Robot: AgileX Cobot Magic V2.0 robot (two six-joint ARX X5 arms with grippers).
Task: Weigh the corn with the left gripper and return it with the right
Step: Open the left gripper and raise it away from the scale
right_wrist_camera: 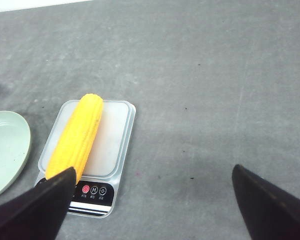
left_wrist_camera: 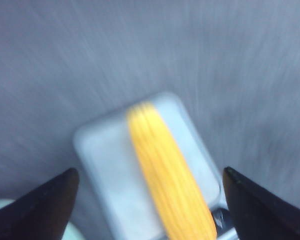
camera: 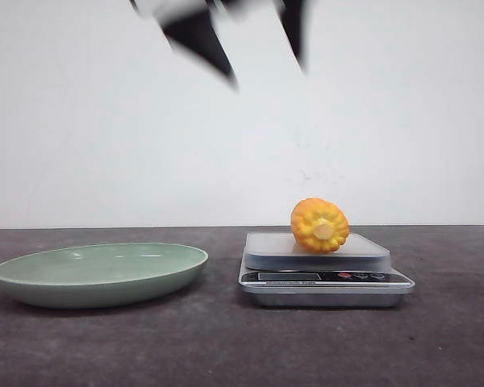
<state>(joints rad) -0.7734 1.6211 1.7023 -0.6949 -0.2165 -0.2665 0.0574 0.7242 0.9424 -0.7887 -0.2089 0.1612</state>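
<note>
The corn (camera: 319, 225) lies on its side on the pale platform of a small kitchen scale (camera: 325, 278), its cut end toward the front camera; beside the scale, on the dark table (camera: 226, 339), sits a shallow green plate (camera: 101, 272). High above the scale, the left gripper (camera: 266, 68) is cut off by the front view's upper edge and smeared by blur, so only its two black fingers show, spread apart with nothing between them. Its wrist view is blurred too, the scale's buttons unreadable. The right gripper (right_wrist_camera: 155, 205) shows only in its own wrist view, as two fingertips set wide apart, empty, well above the table.
</note>
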